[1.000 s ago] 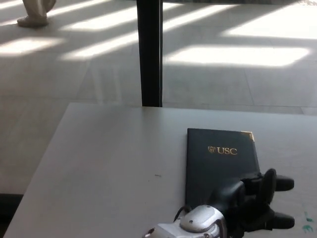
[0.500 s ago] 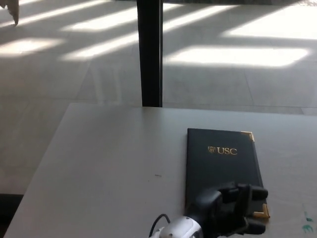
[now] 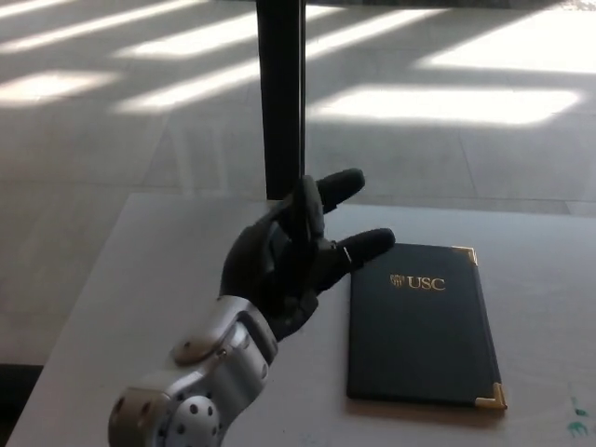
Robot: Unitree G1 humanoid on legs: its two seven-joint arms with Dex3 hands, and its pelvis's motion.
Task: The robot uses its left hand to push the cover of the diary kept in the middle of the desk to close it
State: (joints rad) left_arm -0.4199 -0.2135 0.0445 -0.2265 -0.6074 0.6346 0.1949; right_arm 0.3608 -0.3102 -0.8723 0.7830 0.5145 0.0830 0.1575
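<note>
Diary lies flat and shut on the desk, dark cover up, gold "USC" lettering near its far end, gold corner caps at far right and near right. Long axis runs away from the robot, roughly square to the desk's near edge. It sits right of the desk's middle in the head view.

Left robot hand — raised above the desk, just left of the diary's left edge, which looks to be the spine side. Fingers spread and holding nothing; one fingertip points toward the diary's far left corner but reads as above it, not touching. Forearm comes in from lower left. Right robot hand not in view.

Judgement: the cover already lies down, so the closing looks done or all but done; at most a press flat on the cover is left. For that, the diary is to the hand's right and slightly nearer.

Room — bare desk to the left and beyond the diary; less margin on the right, where a small green mark shows. A dark post stands behind the desk's far edge.
</note>
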